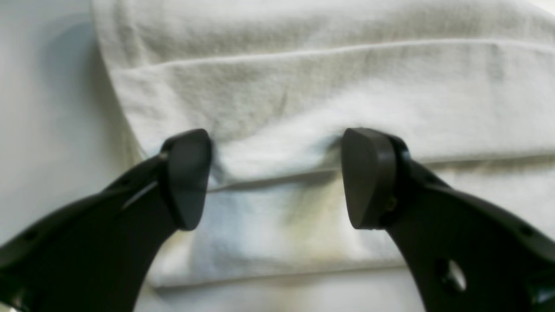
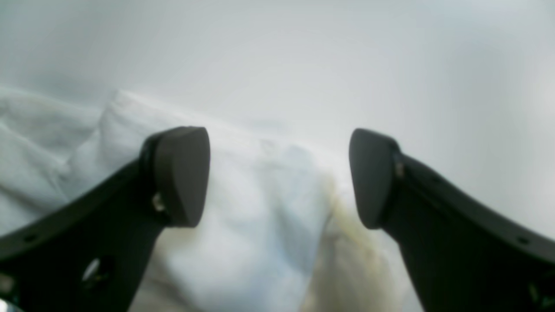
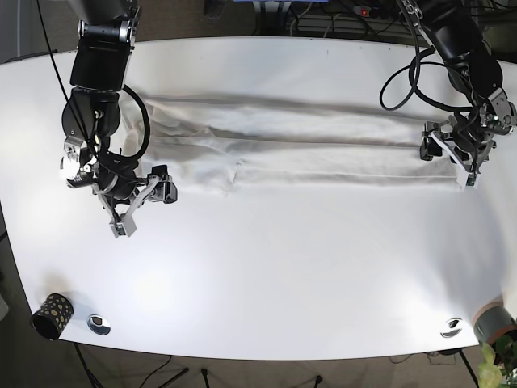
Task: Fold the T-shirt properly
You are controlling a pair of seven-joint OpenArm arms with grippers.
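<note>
- Already the white cotton T-shirt [image 3: 291, 137] lay as a long, narrow band across the far half of the white rectangular desk [image 3: 266, 275], running almost from the left edge to the right edge; its long sides looked folded in toward the middle, judging by the layered hems in the left wrist view.
- What remained, as I judged it, was the crosswise folding: bringing the ends of the band together into a compact rectangle.
- The left gripper [image 3: 456, 158] hovered over the band's end near the desk's right edge, jaws spread and straddling a doubled fold edge without pinching it.
- The right gripper [image 3: 133, 198] stood just off the band's other end, near the left edge, jaws likewise spread and holding nothing; cloth lay beneath and beside them.
- Room for moving was generous: the whole near half of the desk was bare between the arms.
- Only small things sat along the near edge: a dark spotted cup [image 3: 52, 314] at the left corner, a small metal disc [image 3: 98, 323] beside it, another metal disc [image 3: 451, 326] toward the right corner.
</note>
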